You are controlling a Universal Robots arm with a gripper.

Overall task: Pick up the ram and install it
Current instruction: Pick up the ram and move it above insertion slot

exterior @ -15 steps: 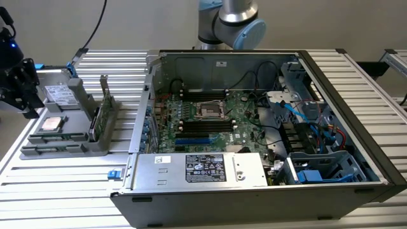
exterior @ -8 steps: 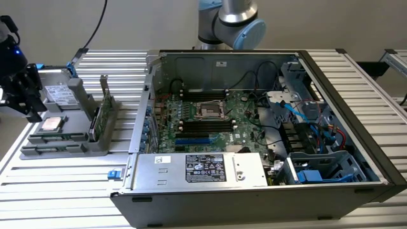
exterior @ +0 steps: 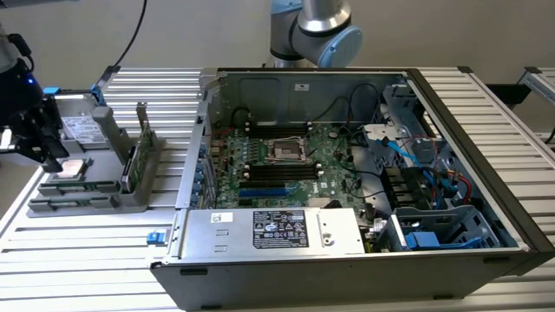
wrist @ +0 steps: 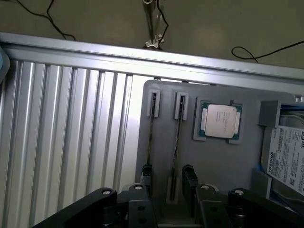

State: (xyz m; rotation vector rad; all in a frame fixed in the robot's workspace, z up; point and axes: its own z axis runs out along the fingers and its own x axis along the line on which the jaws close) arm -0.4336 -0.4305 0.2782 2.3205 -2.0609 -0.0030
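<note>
Currently the hand (wrist: 167, 179) is held partly open with nothing gripped, poised over the grey holder (wrist: 247, 156) on the slatted surface (wrist: 71, 142). The ram (wrist: 176, 142) is seen on edge in one of the holder's two narrow slots, in line with the gap between the fingers (wrist: 188, 175) and untouched. A processor chip (wrist: 218, 120) is seated just beside the slots, and a hard drive (wrist: 287, 156) beyond it. The open computer case (exterior: 303, 279) is set toward the exterior view's right of the holder.

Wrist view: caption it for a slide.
Open fingers hover over a ram stick standing in the gray holder, beside a processor.
</note>
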